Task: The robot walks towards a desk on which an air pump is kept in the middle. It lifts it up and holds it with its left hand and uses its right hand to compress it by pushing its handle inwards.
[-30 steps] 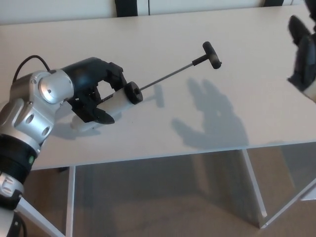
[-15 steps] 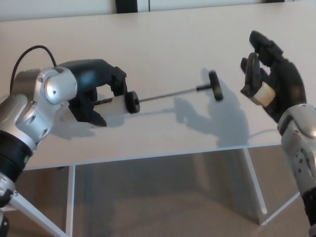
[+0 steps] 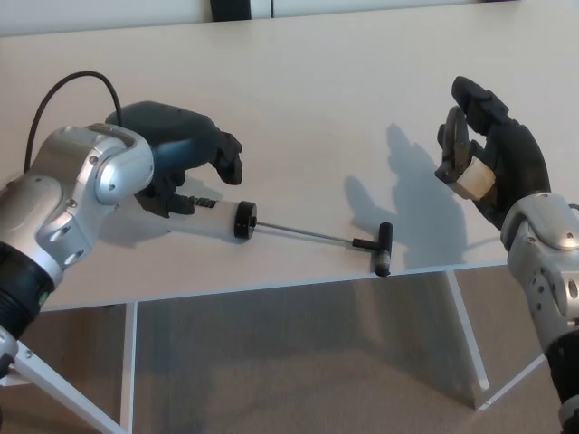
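The air pump lies on the pale desk (image 3: 317, 90). It has a white barrel (image 3: 210, 219) with a black cap (image 3: 242, 220). A thin rod (image 3: 303, 235), fully drawn out, ends in a black T-handle (image 3: 382, 247) near the desk's front edge. My left hand (image 3: 185, 154) hovers over the barrel's left end. Its upper fingers (image 3: 226, 163) are lifted clear of the barrel and its lower fingers (image 3: 167, 203) sit beside that end. My right hand (image 3: 488, 167) is raised and open over the desk's right side, above and right of the handle, not touching it.
The desk's front edge (image 3: 271, 287) runs just below the pump handle. White desk legs (image 3: 466, 344) and brown floor show beneath. A black cable (image 3: 63, 90) loops behind my left arm. A dark object (image 3: 240, 9) stands at the desk's far edge.
The pump has dropped out of the left hand's grasp onto the desk and swung, its handle moving down towards the front edge. The left fingers have spread. The right hand has moved down and sideways.
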